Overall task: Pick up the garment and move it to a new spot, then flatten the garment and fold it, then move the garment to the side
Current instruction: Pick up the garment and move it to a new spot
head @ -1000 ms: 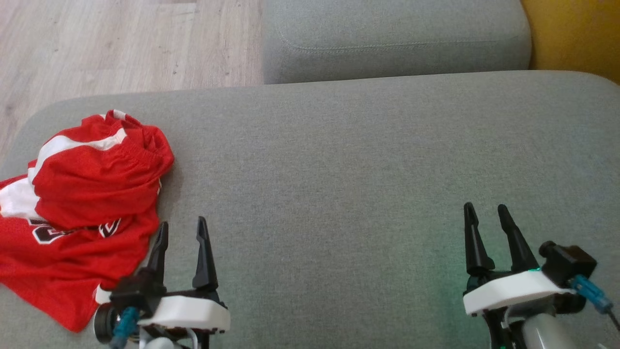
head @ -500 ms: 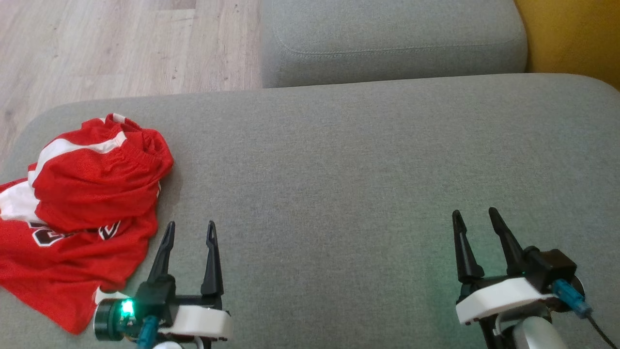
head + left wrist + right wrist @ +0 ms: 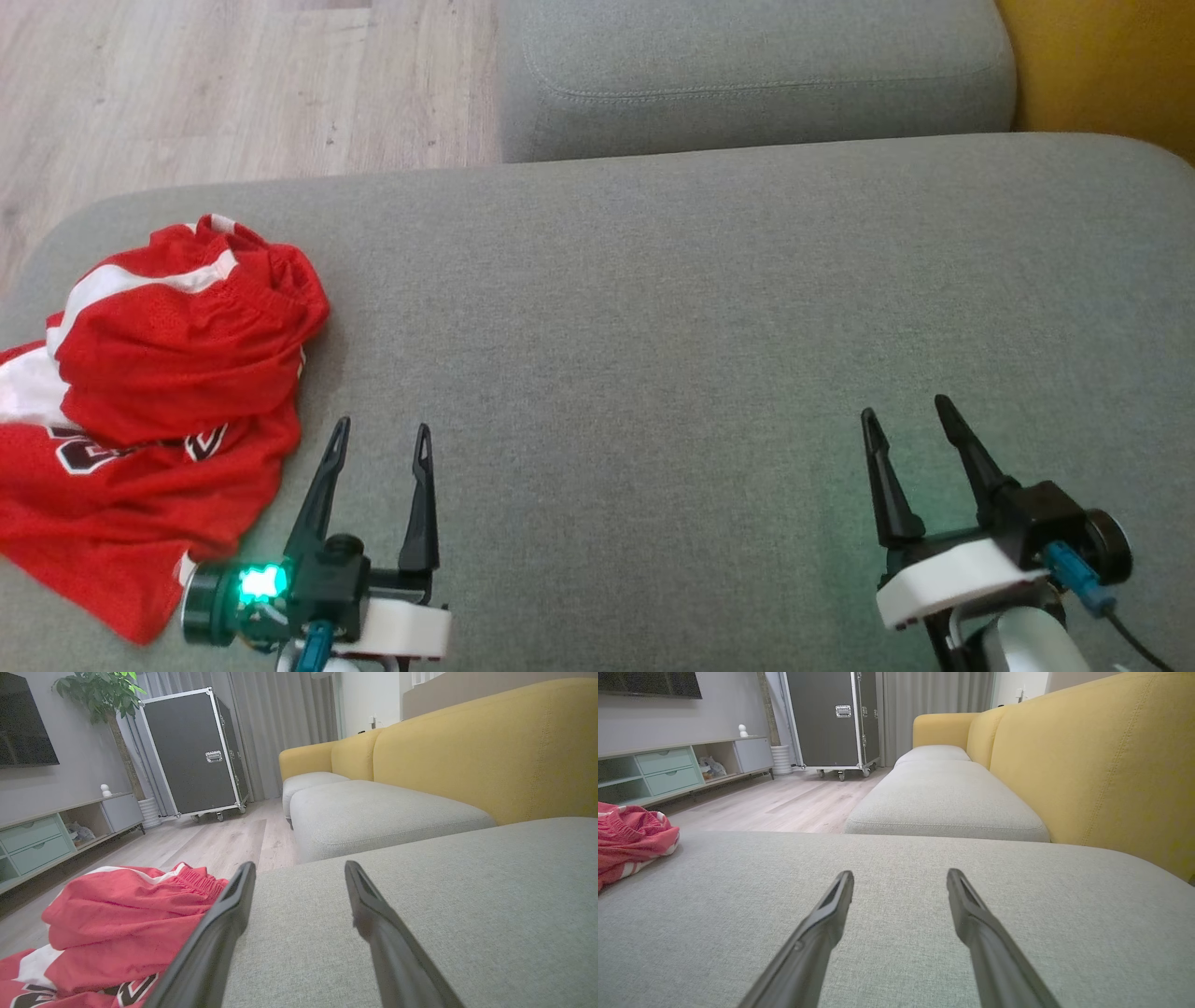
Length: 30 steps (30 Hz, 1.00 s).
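Note:
The garment point(image 3: 149, 401) is red sports wear with white stripes and a dark logo, lying crumpled at the left end of the grey cushion point(image 3: 653, 308). It also appears low on the left in the left wrist view, garment point(image 3: 117, 924), and at the left edge of the right wrist view, garment point(image 3: 630, 840). My left gripper point(image 3: 381, 431) stands open just right of the cloth, with nothing between its fingers. Far over on the right, my right gripper point(image 3: 904, 409) is open above bare cushion.
A second grey cushion point(image 3: 756, 75) lies beyond, and a yellow backrest point(image 3: 1102, 65) rises at the far right. Wooden floor point(image 3: 187, 84) borders the cushion at the far left. A black wheeled case point(image 3: 196, 751) and a low cabinet point(image 3: 51, 835) stand across the room.
Both grippers are about where they were in the head view. The left wrist has turned, showing a green light. The garment lies as before.

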Motion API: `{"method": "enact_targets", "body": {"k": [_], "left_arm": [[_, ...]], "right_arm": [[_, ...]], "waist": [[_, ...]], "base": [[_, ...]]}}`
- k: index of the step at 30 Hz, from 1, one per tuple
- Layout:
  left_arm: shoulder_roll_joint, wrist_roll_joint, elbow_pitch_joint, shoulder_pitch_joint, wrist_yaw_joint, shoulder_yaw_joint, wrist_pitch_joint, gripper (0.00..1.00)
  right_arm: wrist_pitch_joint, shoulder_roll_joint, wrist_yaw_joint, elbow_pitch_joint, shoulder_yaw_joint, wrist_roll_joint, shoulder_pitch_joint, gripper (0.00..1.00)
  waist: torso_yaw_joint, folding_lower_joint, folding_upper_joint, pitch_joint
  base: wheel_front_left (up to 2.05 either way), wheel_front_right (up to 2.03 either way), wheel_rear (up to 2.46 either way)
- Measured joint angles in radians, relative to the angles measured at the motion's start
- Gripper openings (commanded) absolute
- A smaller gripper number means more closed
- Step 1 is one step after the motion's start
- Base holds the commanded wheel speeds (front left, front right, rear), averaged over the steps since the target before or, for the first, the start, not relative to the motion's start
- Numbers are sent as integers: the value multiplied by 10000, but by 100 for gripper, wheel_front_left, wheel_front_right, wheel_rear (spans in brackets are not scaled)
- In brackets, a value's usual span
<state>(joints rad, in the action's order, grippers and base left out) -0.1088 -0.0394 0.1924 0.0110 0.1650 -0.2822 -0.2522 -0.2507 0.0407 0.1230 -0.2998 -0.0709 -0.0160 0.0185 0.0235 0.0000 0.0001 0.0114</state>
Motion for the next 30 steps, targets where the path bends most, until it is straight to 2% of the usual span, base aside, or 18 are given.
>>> {"method": "enact_targets", "body": {"k": [18, 23, 30], "left_arm": [[207, 128, 222, 4, -291, 332, 0, 100], [222, 230, 270, 22, -311, 299, 0, 100], [259, 228, 270, 32, -211, 313, 0, 100]], "right_arm": [[-2, 6, 0, 0, 174, 0, 156, 100], [-2, 12, 0, 0, 290, 128, 116, 100], [-2, 13, 0, 40, 178, 184, 113, 100]], "waist": [[220, 0, 0, 46], [834, 0, 0, 54], [2288, 0, 0, 119]], "base": [[0, 0, 0], [0, 0, 0], [0, 0, 0]]}}
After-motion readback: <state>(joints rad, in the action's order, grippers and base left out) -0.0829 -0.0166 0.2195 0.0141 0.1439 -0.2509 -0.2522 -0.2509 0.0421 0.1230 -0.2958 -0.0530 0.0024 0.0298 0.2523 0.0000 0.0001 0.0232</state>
